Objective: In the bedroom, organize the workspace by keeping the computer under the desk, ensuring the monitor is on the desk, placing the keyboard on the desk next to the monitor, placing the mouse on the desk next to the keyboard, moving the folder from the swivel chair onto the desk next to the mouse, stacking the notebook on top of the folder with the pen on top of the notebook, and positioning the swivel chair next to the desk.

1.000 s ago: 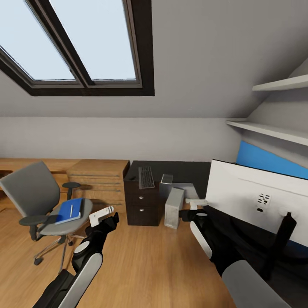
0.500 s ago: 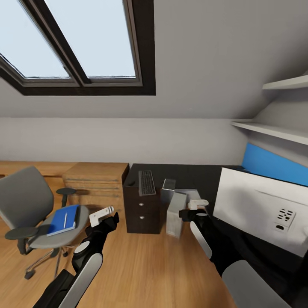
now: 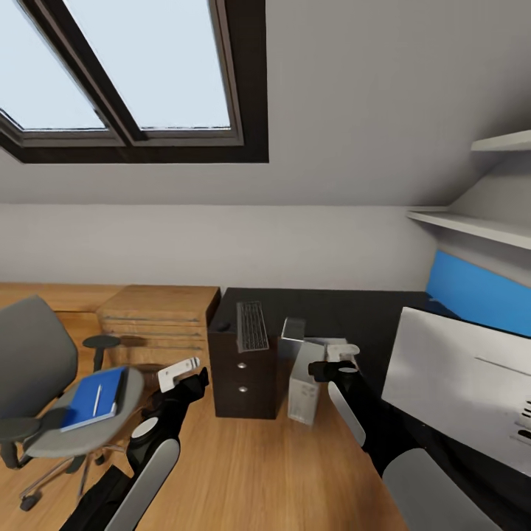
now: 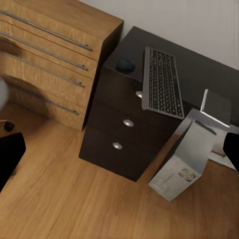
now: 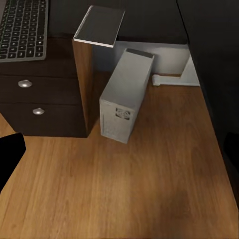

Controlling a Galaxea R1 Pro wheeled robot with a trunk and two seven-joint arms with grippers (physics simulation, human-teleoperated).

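Both grippers stood with jaws spread wide and held nothing. The left gripper (image 3: pixel 179 371) hung over the wooden floor (image 3: pixel 251 464) near the swivel chair (image 3: pixel 37 383); the right gripper (image 3: pixel 341 355) hung in front of the computer (image 3: pixel 304 387). In each wrist view the dark fingertips sat at opposite edges of the picture, well apart.

Locations of task items:
- The folder (image 3: pixel 94 397) lay flat on the chair seat, with a thin white stick, probably the pen (image 3: pixel 96 399), resting on top of it.
- The keyboard (image 4: pixel 160 80) lay on the desk (image 3: pixel 332 306) above the drawers (image 4: pixel 127 132), with the mouse (image 4: pixel 125 64) just beside it near the desk corner.
- The computer stood on the floor at the opening beside the drawers, tilted and only partly under the top.
- The monitor (image 3: pixel 464 380) stood on the desk's near wing, white back toward the camera.
- A small grey rectangle, possibly the notebook (image 5: pixel 99 25), lay at the desk edge above the computer.

Handling assessment: the folder was judged light, thin and somewhat flexible, with a smooth cover likely to slip. A grip across one free edge overhanging the seat was judged best, with the folder kept level so that the pen would not roll off. The chair was on casters and could roll under a push.
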